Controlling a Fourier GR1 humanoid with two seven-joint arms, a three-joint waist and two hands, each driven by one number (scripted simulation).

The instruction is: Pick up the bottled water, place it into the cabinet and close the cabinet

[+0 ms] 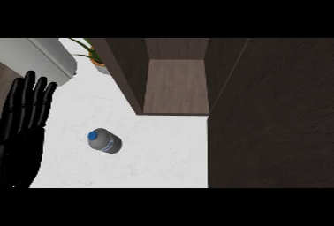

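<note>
A: Bottle status: bottled water [104,141] stands on the white counter [163,150], blue cap up, out in the open. Nothing touching it.

B: Hands?

A: Left hand [26,119] at the left edge of the view, fingers straight and slightly apart, pointing up. Resting, clear of the bottle. Right hand doesn't show at all.

B: Cabinet?

A: Cabinet [176,84] sits beyond the bottle and to its right. Open, wooden floor of the compartment visible, nothing inside that I can see. Big dark panel [274,114] fills the right side of the view; likely the swung-out door, but I can't confirm that.

B: So progress?

A: I'd call it zero. Bottle not grasped, not lifted, not in the cabinet, door not closed. All three steps left.

B: Anything else around?

A: Potted plant [94,55] at the back, just left of the cabinet wall, partly hidden. Pale grey appliance-looking thing [49,55] in the far left corner. Neither sits between bottle and compartment, so my guess is the route in is unobstructed.
</note>
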